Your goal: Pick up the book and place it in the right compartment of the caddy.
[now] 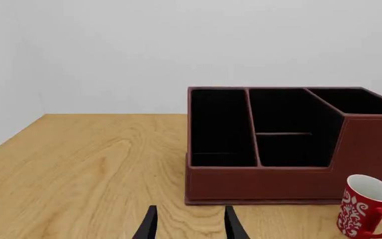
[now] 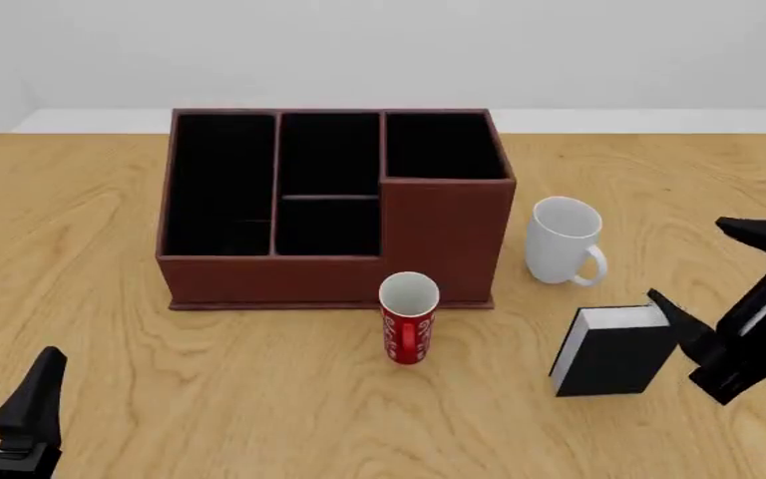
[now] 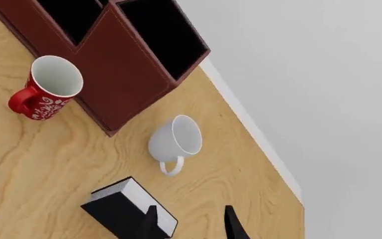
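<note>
Though thick, black hardcover book (image 2: 612, 353) upright, white page edges

**Pale Walls, Warm Wood**

Plain, unmarked wall (image 2: 383, 50) behind, white with a faint grey-blue cast, matte and evenly lit. Side wall (image 1: 8, 69) at the left meeting it in a soft vertical corner, slightly darker. Wooden table (image 2: 77, 220) filling the lower field: light honey-coloured boards with bold, swirling grain and long oval figures. Far edge of the tabletop straight, a thin pale strip (image 2: 622, 121) beyond it at the foot of the wall. Diffuse light throughout, only faint soft shadows on the wood. Right edge of the table seen running diagonally in the right wrist view.
</note>
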Controlling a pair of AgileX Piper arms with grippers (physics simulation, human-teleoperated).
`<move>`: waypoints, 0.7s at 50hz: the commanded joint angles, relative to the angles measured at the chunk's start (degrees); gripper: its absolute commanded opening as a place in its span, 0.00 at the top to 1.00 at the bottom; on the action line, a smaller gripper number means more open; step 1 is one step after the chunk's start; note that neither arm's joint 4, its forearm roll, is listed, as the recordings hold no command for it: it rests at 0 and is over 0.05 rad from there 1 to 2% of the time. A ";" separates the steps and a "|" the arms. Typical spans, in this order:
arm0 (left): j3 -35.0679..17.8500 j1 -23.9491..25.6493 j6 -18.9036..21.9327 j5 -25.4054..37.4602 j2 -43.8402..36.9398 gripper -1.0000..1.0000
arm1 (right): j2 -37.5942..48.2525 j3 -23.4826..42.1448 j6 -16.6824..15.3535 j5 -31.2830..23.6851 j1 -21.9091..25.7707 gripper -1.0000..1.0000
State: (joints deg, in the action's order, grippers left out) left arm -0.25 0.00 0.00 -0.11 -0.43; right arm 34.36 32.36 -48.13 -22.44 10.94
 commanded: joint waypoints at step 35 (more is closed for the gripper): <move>0.00 0.00 0.00 0.00 0.00 0.00 | 14.85 16.91 -12.98 -29.33 -0.30 0.00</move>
State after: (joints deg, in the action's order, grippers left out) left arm -0.25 0.00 0.00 -0.11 -0.43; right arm 46.33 48.12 -59.48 -47.95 12.19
